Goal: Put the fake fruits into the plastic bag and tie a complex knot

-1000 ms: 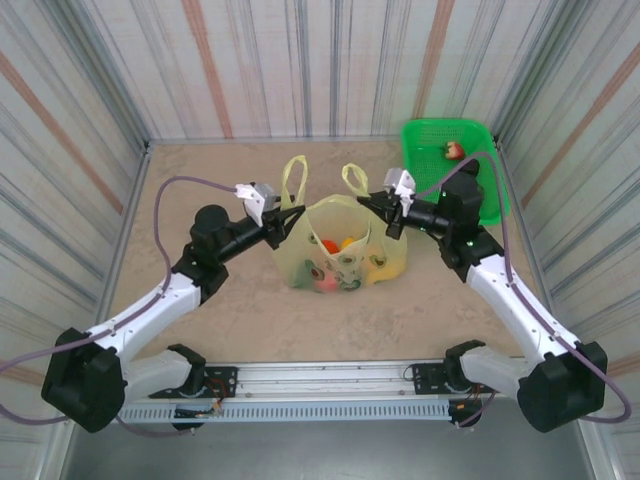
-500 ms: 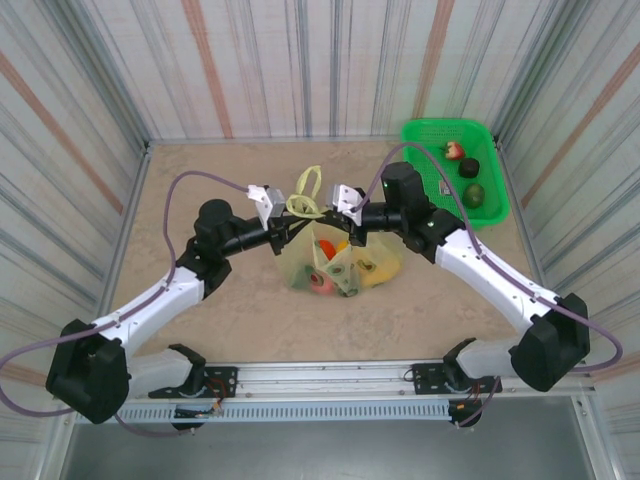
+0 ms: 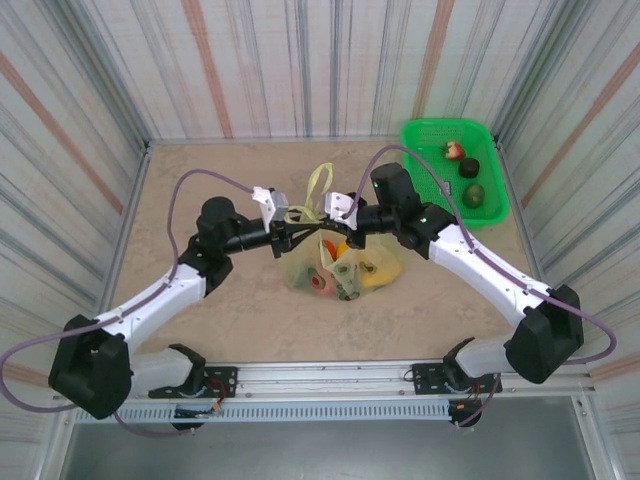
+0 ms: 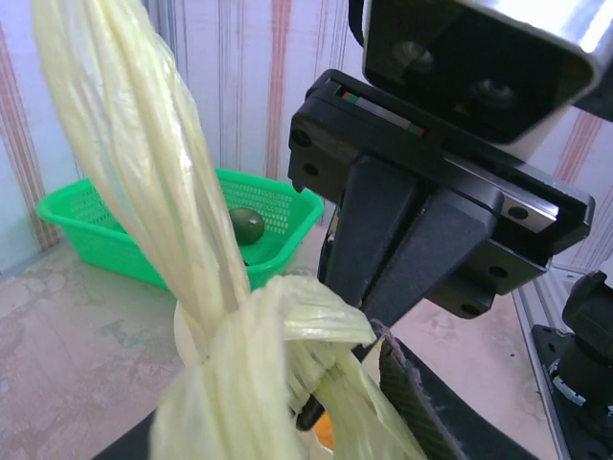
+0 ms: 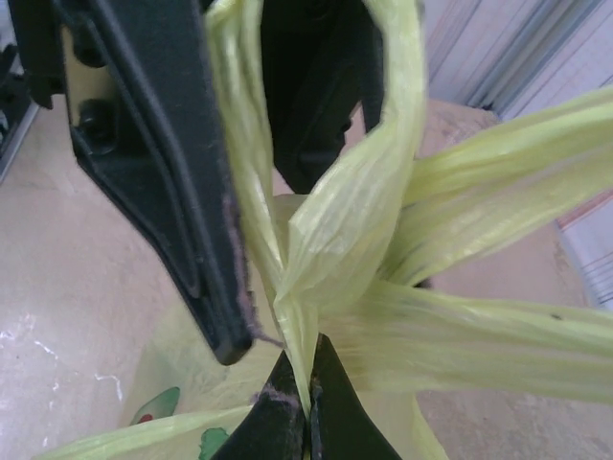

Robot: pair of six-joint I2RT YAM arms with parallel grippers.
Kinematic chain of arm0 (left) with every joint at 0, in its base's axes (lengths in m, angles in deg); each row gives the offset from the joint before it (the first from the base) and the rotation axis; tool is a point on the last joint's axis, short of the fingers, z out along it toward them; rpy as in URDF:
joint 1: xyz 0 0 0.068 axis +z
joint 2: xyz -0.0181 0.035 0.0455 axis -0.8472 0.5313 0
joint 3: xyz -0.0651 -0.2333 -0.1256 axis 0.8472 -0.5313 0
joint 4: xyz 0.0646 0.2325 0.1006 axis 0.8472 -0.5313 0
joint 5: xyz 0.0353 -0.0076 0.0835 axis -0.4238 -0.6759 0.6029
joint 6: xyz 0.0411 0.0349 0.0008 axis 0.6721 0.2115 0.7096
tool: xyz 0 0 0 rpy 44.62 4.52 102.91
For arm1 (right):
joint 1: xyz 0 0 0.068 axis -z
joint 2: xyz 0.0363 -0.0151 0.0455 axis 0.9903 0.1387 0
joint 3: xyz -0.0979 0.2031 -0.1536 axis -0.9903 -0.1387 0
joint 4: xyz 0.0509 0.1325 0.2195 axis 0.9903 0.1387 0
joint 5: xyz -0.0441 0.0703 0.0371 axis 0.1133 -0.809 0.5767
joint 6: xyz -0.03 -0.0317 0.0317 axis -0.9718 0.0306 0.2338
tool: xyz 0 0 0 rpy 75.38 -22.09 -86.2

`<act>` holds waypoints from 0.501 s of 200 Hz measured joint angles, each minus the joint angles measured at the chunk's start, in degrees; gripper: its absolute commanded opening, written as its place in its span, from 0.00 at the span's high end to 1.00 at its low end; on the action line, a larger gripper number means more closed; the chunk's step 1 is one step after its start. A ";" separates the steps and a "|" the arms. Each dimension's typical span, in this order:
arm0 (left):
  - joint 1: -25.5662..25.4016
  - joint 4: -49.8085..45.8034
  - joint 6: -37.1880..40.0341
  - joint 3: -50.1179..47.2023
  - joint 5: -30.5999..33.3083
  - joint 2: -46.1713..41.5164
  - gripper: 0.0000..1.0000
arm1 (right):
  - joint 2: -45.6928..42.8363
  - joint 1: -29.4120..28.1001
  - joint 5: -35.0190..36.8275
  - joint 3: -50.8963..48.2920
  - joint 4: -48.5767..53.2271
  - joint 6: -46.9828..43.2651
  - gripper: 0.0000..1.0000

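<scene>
Fruits of small glossy plastic [image 3: 322, 283] sit inside a thin translucent yellow-green plastic bag [image 3: 296, 262] at the middle of the beige table [image 3: 200, 180]. Above the bag's mouth, the left gripper [image 3: 300, 235] and right gripper [image 3: 322, 228] meet at the knot [image 3: 312, 213]. Three more fruits lie in a rigid bright green mesh basket [image 3: 420, 150] at the far right.

The left wrist view shows twisted handles crossing into the knot, with the right gripper's fingers directly behind it.

In the right wrist view, the right gripper's tips are pressed together, pinching a strand of the plastic bag. The left gripper's fingers [image 5: 163, 172] stand apart, a handle loop running between them.
</scene>
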 measured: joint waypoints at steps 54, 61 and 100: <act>0.04 0.72 -1.95 1.27 -2.71 2.08 0.94 | -0.02 -0.28 0.57 0.00 0.83 -1.20 1.00; 0.04 0.72 -2.05 1.29 -2.97 2.08 0.96 | -0.04 -0.26 0.66 0.00 0.83 -1.20 1.00; 0.04 1.09 -2.32 1.51 -3.43 2.05 1.00 | -0.76 -0.26 1.57 -0.02 0.85 -1.18 1.00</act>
